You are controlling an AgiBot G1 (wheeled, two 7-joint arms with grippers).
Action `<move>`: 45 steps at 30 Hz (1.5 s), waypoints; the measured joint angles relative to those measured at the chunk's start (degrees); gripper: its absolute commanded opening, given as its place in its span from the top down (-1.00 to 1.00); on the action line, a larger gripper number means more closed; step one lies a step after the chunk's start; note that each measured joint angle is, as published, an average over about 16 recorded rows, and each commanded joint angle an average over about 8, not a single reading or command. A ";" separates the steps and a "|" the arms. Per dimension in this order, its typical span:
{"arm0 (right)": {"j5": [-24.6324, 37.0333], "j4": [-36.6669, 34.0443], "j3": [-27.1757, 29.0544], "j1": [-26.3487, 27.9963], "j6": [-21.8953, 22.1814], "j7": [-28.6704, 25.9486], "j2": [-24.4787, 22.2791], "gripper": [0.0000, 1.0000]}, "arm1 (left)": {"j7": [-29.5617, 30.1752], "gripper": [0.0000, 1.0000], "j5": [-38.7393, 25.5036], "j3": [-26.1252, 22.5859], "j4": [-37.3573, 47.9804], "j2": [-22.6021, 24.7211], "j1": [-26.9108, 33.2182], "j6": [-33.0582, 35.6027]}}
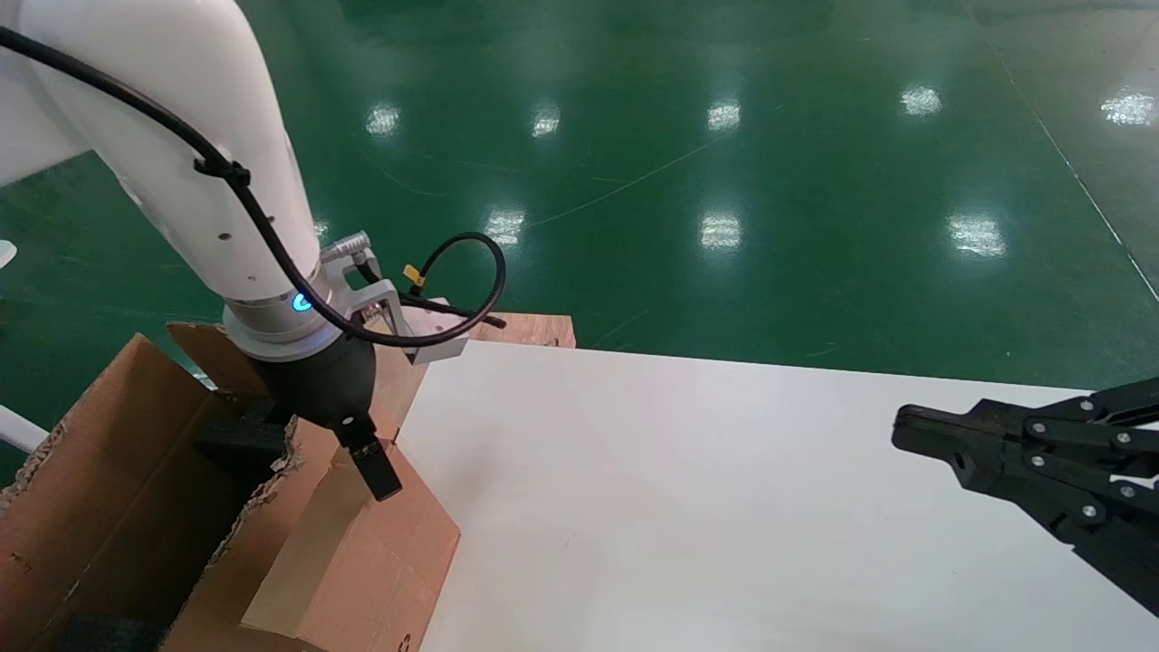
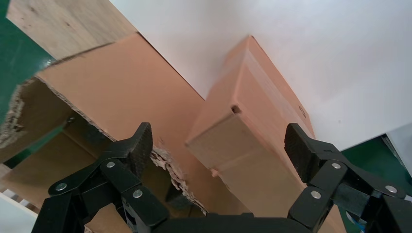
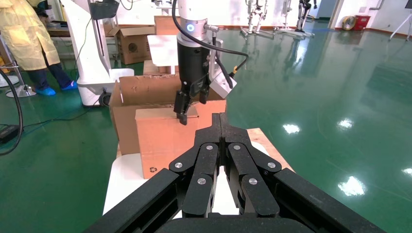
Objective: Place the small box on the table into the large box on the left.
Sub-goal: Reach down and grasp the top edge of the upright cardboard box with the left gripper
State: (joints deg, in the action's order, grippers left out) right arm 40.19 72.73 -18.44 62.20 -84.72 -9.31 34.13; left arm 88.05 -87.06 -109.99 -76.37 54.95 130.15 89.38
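The small box (image 1: 362, 552) stands on the table (image 1: 724, 507), touching the large box (image 1: 118, 507); the left gripper (image 2: 218, 145) hovers above, fingers spread to straddle it. The right gripper (image 1: 905, 430) idles closed.

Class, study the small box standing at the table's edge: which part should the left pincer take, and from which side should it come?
Grip the small box across its narrow top end, coming from above. It stands upright on the table, against the large box, top face clear. The open left pincer already hangs over it.
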 measured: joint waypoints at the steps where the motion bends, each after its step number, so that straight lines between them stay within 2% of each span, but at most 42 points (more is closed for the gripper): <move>1: 0.00 0.00 0.00 0.00 0.00 0.00 0.00 1.00 | -0.15 -1.00 0.37 -0.39 -0.01 -0.05 0.11 0.00; 24: -0.02 0.00 -0.03 0.01 0.01 0.02 -0.01 1.00 | -4.12 -1.00 8.30 -8.88 1.06 1.10 0.53 -0.22; 25: -0.02 0.00 -0.03 0.01 0.01 0.02 -0.01 0.95 | -4.25 -1.00 8.56 -9.10 1.20 1.16 0.51 -0.27; 32: -0.03 -0.01 -0.04 0.00 0.02 0.02 -0.02 -0.78 | -4.73 -1.00 9.80 -10.02 2.03 1.31 0.44 -0.70; 33: -0.03 -0.01 -0.04 0.00 0.02 0.02 -0.02 -0.98 | -4.77 -0.99 9.90 -10.07 2.12 1.30 0.43 -0.75; 41: -0.04 -0.01 -0.04 0.00 0.03 0.03 -0.02 -1.00 | -4.92 0.96 10.30 -10.15 2.38 1.16 0.42 -0.95; 45: -0.04 -0.01 -0.04 0.00 0.03 0.03 -0.02 -1.00 | -4.87 1.00 10.16 -10.10 2.31 1.19 0.41 -0.91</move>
State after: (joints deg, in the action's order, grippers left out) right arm 40.14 72.71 -18.47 62.20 -84.68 -9.28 34.11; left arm 83.18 -76.89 -120.08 -74.05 56.14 130.57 88.47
